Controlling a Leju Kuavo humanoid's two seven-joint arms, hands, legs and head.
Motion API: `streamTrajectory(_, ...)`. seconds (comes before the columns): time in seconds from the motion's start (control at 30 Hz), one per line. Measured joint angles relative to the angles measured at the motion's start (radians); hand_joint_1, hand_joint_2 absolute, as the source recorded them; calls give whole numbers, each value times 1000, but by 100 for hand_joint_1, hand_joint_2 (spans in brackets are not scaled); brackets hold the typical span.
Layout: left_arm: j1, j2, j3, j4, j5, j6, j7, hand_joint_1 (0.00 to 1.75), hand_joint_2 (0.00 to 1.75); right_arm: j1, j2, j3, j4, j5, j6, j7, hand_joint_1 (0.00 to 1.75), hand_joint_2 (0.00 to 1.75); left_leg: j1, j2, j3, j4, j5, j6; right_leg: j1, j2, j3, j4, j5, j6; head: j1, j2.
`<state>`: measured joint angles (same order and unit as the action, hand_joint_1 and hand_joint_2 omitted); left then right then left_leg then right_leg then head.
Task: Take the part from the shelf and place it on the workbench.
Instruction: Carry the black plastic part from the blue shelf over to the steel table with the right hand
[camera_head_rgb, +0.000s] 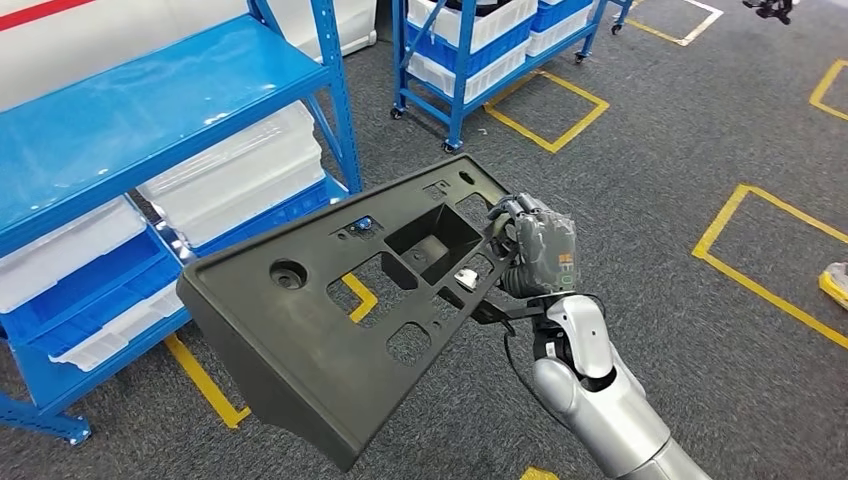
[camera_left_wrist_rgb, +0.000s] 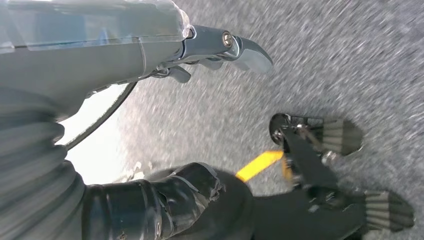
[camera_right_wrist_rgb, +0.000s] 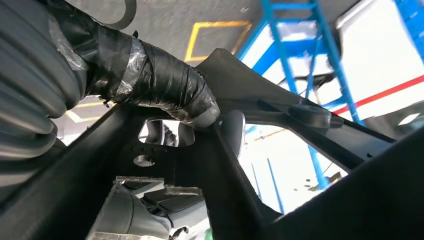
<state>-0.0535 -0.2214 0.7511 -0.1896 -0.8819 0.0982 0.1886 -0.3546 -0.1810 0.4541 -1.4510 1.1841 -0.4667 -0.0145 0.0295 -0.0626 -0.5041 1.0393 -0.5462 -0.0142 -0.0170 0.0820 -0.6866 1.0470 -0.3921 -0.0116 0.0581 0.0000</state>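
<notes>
The right hand is gripping the black plastic part at its right end, fingers wrapping through one of its cut-outs, and is holding the panel tilted in the air above the grey floor. The left hand is hanging over that carpet, blurred, fingers resting apart around nothing. Behind the part, the blue shelf is standing with white trays stacked on its lower level.
</notes>
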Motion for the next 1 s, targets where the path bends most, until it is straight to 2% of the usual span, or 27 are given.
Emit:
streamTrajectory(0.03,-1,0,0,0,0,-1,-2,0,175,3,-7,-6,-8,-1,4,-3,175,175,-1,-13,7,-15,-3,3,0,13,-8,2,9,7,0,0)
streamTrajectory(0.1,-4,0,0,0,0,-1,-6,0,175,11,-23,-14,-17,-2,9,-6,175,175,-4,3,2,-16,8,13,-1,35,-15,-4,28,22,0,0)
streamTrajectory(0.13,-5,1,0,0,0,-2,-9,0,175,14,-31,-18,-19,-3,11,-7,175,175,-4,17,-1,-18,16,21,-1,30,-18,-4,26,27,1,0)
streamTrajectory(0.17,-6,1,0,0,0,-1,-11,0,175,15,-37,-22,-21,-3,13,-7,175,175,-4,32,-7,-21,25,31,-1,11,-25,11,5,31,1,0)
streamTrajectory(0.2,-7,1,0,0,0,-1,-13,0,175,16,-42,-26,-22,-4,15,-7,175,175,-4,47,-16,-24,36,41,-1,-16,-37,46,-35,34,2,0)
streamTrajectory(0.23,-7,1,0,0,0,0,-14,0,175,16,-44,-29,-23,-4,16,-8,175,175,-8,62,-27,-24,45,49,-1,-45,-52,100,-87,36,2,0)
streamTrajectory(0.27,-7,1,0,0,0,1,-15,0,175,16,-45,-32,-24,-5,17,-9,175,175,-12,76,-40,-24,55,55,-3,-63,-67,165,-137,39,2,0)
streamTrajectory(0.3,-7,1,0,0,-1,2,-15,0,175,17,-45,-34,-25,-5,17,-9,175,175,-16,90,-54,-23,64,58,-5,-70,-78,226,-168,41,2,0)
streamTrajectory(0.33,-7,1,0,0,-3,4,-15,0,175,20,-47,-35,-25,-5,17,-10,175,175,-19,104,-68,-22,73,59,-7,-73,-78,269,-173,44,2,0)
streamTrajectory(0.37,-8,2,0,0,-4,5,-15,0,175,23,-48,-36,-25,-5,17,-11,175,175,-21,118,-82,-21,82,58,-8,-76,-64,283,-157,45,2,0)
streamTrajectory(0.4,-8,2,0,0,-6,6,-14,0,175,26,-49,-38,-25,-4,17,-12,175,175,-24,131,-96,-20,91,57,-9,-82,-33,266,-130,45,2,0)
streamTrajectory(0.43,-9,2,0,0,-7,7,-13,0,175,28,-50,-40,-27,-3,16,-13,175,175,-26,143,-107,-19,99,55,-8,-95,17,216,-106,42,2,0)
streamTrajectory(0.47,-10,2,0,0,-8,7,-12,0,175,28,-50,-42,-30,0,16,-15,175,175,-28,152,-115,-19,106,52,-5,-117,77,142,-104,37,1,0)
streamTrajectory(0.5,-10,2,0,0,-8,7,-12,0,175,27,-50,-44,-34,4,15,-15,175,175,-30,162,-119,-18,113,48,1,-138,131,66,-115,30,1,0)
streamTrajectory(0.53,-11,1,0,0,-8,7,-11,0,175,26,-51,-46,-39,8,14,-16,175,175,-30,172,-120,-20,121,43,9,-154,170,8,-128,23,1,0)
streamTrajectory(0.57,-11,0,0,0,-8,7,-11,0,175,26,-52,-48,-43,12,13,-16,175,175,-28,182,-120,-23,129,36,17,-159,188,-28,-138,17,1,0)
streamTrajectory(0.6,-12,-1,0,0,-8,7,-10,0,175,25,-54,-50,-45,15,12,-16,175,175,-25,192,-120,-26,138,30,23,-152,187,-44,-133,10,1,0)
streamTrajectory(0.63,-12,-1,0,0,-8,7,-9,0,175,26,-56,-53,-47,18,12,-16,175,175,-21,190,-121,-26,139,22,24,-143,181,-48,-121,2,2,0)
streamTrajectory(0.67,-12,-2,0,0,-8,7,-9,0,175,25,-58,-55,-48,19,11,-16,175,175,-19,173,-127,-18,125,16,23,-134,173,-54,-109,-8,1,0)
streamTrajectory(0.7,-11,-2,0,0,-8,7,-9,0,175,25,-58,-57,-49,20,11,-16,175,175,-18,145,-136,6,93,12,20,-125,163,-59,-96,-18,1,0)
streamTrajectory(0.77,-8,-2,0,0,-8,7,-9,0,175,23,-58,-58,-50,21,10,-16,175,175,-18,85,-163,107,-6,9,20,-104,134,-57,-70,-33,-1,0)
streamTrajectory(0.8,-6,-2,0,0,-8,8,-9,0,175,23,-58,-58,-50,21,10,-16,175,175,-18,73,-177,175,-47,10,21,-92,116,-53,-58,-36,-1,0)
streamTrajectory(0.83,-6,-1,0,0,-8,8,-8,0,175,24,-57,-58,-50,21,10,-16,175,175,-18,68,-184,229,-66,11,23,-78,96,-49,-46,-37,-1,0)
streamTrajectory(0.87,-6,-1,0,0,-8,8,-8,0,175,26,-57,-58,-50,21,10,-16,175,175,-19,67,-178,259,-63,13,25,-63,75,-42,-34,-36,-1,0)
streamTrajectory(0.9,-6,-1,0,0,-8,8,-8,0,175,26,-57,-58,-50,21,10,-16,175,175,-19,64,-156,249,-39,15,25,-50,56,-35,-24,-35,-1,0)
streamTrajectory(0.93,-6,-1,0,0,-8,8,-8,0,175,27,-57,-58,-50,21,10,-16,175,175,-19,59,-121,210,-10,19,25,-37,39,-28,-15,-33,-1,0)
streamTrajectory(1.0,-8,0,0,0,-8,9,-9,0,175,27,-58,-58,-51,21,10,-16,175,175,-18,19,-27,71,6,28,24,-13,8,-10,0,-25,-1,0)
